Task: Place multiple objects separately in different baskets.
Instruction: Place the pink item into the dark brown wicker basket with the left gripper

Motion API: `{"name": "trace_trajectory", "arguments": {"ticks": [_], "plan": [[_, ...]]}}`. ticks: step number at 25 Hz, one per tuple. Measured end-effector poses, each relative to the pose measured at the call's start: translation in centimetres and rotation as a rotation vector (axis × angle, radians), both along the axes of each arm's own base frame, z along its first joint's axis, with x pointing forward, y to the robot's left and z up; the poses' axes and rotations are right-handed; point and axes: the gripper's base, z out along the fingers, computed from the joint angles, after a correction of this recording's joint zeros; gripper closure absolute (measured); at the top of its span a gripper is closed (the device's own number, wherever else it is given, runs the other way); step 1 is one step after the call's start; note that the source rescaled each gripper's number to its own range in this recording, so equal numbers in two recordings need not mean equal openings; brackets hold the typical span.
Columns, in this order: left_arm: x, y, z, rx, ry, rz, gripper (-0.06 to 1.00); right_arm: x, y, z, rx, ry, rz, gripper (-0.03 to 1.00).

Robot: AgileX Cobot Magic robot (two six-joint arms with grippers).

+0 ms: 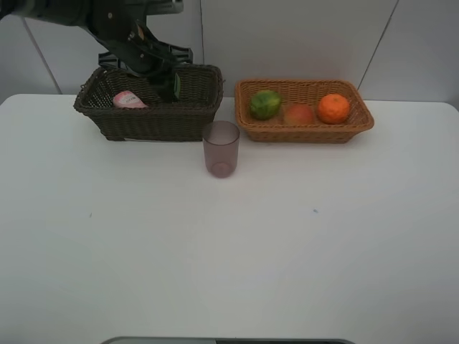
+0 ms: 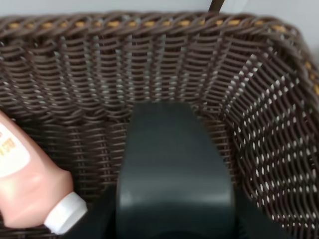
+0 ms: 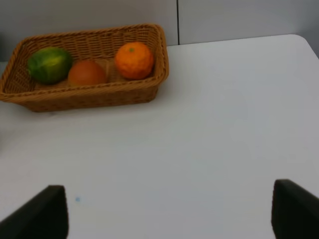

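My left gripper (image 1: 171, 80) reaches down into the dark brown basket (image 1: 143, 123) and is shut on the dark green pump bottle (image 1: 176, 84). In the left wrist view the bottle (image 2: 174, 169) fills the middle, low between the basket walls (image 2: 259, 124). The pink tube (image 1: 129, 100) lies in the same basket, beside the bottle (image 2: 25, 184). The green round fruit (image 1: 265, 104), peach (image 1: 299, 113) and orange (image 1: 333, 108) lie in the orange-tan basket (image 1: 308, 133). The purple cup (image 1: 221, 148) stands upright on the table. My right gripper (image 3: 172, 214) is open and empty above bare table.
The white table (image 1: 229, 244) ends at a grey wall behind both baskets. The cup stands just in front of the gap between the baskets. A grey edge (image 1: 229, 340) shows at the near side of the table.
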Motion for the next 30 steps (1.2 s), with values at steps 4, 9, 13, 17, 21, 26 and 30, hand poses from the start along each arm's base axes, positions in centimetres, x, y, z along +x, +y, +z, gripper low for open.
{"name": "trace_trajectory", "arguments": {"ticks": [4, 9, 13, 17, 21, 26, 30], "plan": [[0.3, -0.2, -1.4, -0.008, 0.011, -0.002, 0.46, 0.0, 0.0, 0.0, 0.000, 0.000, 0.000, 0.26], [0.4, -0.2, -1.7, -0.012, 0.011, -0.001, 0.46, 0.0, 0.0, 0.0, 0.000, 0.000, 0.000, 0.26], [0.5, -0.1, -1.7, -0.013, 0.008, 0.000, 0.46, 0.0, 0.0, 0.0, 0.000, 0.000, 0.000, 0.26], [0.5, -0.1, -1.7, -0.012, 0.010, 0.002, 0.41, 0.0, 0.0, 0.0, 0.000, 0.000, 0.000, 0.26], [0.6, 0.0, -1.6, -0.015, 0.004, 0.003, 0.11, 0.0, 0.0, 0.0, 0.000, 0.000, 0.000, 0.26], [0.5, 0.0, -1.6, -0.008, 0.016, 0.007, 0.02, 0.0, 0.0, 0.0, 0.000, 0.000, 0.000, 0.26], [0.3, 0.2, -1.2, 0.000, 0.028, 0.013, 0.02, 0.0, 0.0, 0.0, 0.000, 0.000, 0.000, 0.26]]}}
